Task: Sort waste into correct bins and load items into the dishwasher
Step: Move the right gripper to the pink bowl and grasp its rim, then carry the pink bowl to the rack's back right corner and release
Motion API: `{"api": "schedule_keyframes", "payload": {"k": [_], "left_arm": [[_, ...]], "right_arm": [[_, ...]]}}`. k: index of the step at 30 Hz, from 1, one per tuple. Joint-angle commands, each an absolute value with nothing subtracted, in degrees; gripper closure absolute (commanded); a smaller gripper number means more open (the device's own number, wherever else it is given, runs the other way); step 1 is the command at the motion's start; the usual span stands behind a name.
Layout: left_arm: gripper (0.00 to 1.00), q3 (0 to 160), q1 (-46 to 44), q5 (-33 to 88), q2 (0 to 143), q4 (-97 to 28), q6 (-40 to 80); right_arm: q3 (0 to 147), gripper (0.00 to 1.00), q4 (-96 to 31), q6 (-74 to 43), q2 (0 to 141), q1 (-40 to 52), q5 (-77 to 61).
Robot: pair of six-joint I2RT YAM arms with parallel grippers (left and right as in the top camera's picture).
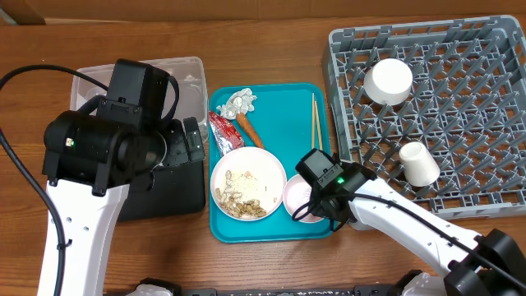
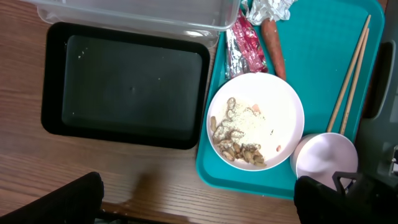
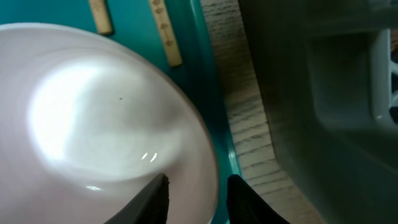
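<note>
The pink bowl (image 1: 294, 196) is seen at the near right corner of the teal tray (image 1: 279, 123), just beside the plate (image 1: 267, 168). The right jaws are set astride its rim on the side towards the rack (image 1: 477, 99). In the right wrist view one finger (image 3: 155, 196) is inside the bowl and the other outside. A strip of bowl shows between them, so the jaws are part-open and no pinch on the rim can be made out.

The left jaws are spread wide and nothing is held in them (only their two fingers show, at the bottom corners of the left wrist view). They are hung over the worktop (image 1: 271, 41) by the near edge of the black tray (image 2: 130, 84), which lies just beside the teal tray. The tub (image 1: 191, 78) is placed directly behind the black tray.

Beige scraps (image 1: 242, 197) are heaped on the plate. Beyond it, the packet (image 1: 222, 131) and the carrot (image 1: 251, 131) lie side by side, with the wrapper (image 1: 240, 103) at the carrot's far end. The chopsticks (image 1: 313, 123) are laid together along the teal tray's right side, their near ends close to the pink bowl.

In the rack, the white bowl (image 1: 388, 80) is found towards the far left and the cup (image 1: 419, 163) nearer, the two apart.
</note>
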State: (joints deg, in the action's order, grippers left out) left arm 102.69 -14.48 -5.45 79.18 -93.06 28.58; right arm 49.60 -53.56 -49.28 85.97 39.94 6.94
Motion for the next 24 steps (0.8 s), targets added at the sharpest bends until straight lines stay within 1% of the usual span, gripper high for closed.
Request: {"api": "schedule_keyframes", "payload": {"k": [1, 3, 4, 7, 8, 12, 19, 24], "left_arm": [[0.0, 103.2, -14.2, -6.4, 79.4, -93.0, 28.3], [0.0, 103.2, -14.2, -6.4, 79.4, -93.0, 28.3], [0.0, 103.2, -14.2, -6.4, 79.4, -93.0, 28.3], [0.0, 103.2, -14.2, -6.4, 79.4, -92.9, 28.3], [0.0, 103.2, -14.2, -6.4, 79.4, -92.9, 28.3], [0.0, 103.2, -14.2, -6.4, 79.4, -92.9, 28.3], [0.0, 103.2, -14.2, -6.4, 79.4, -93.0, 28.3], [0.0, 103.2, -14.2, -6.4, 79.4, -93.0, 28.3]], "right_arm": [[48.1, 0.67, -52.5, -49.5, 86.1, 40.1, 9.0], [48.1, 0.68, -52.4, -49.5, 86.1, 40.1, 9.0], [48.2, 0.72, -52.5, -49.5, 86.1, 40.1, 9.0], [48.4, 0.93, -53.0, -49.5, 86.0, 40.1, 9.0], [48.7, 0.96, -53.5, -49.5, 86.0, 40.1, 9.0], [51.3, 0.96, -56.0, -49.1, 85.3, 40.1, 9.8], [59.8, 0.96, -64.0, -48.7, 82.3, 40.1, 17.1], [68.3, 0.96, -64.5, -38.3, 79.5, 40.1, 17.7]]}}
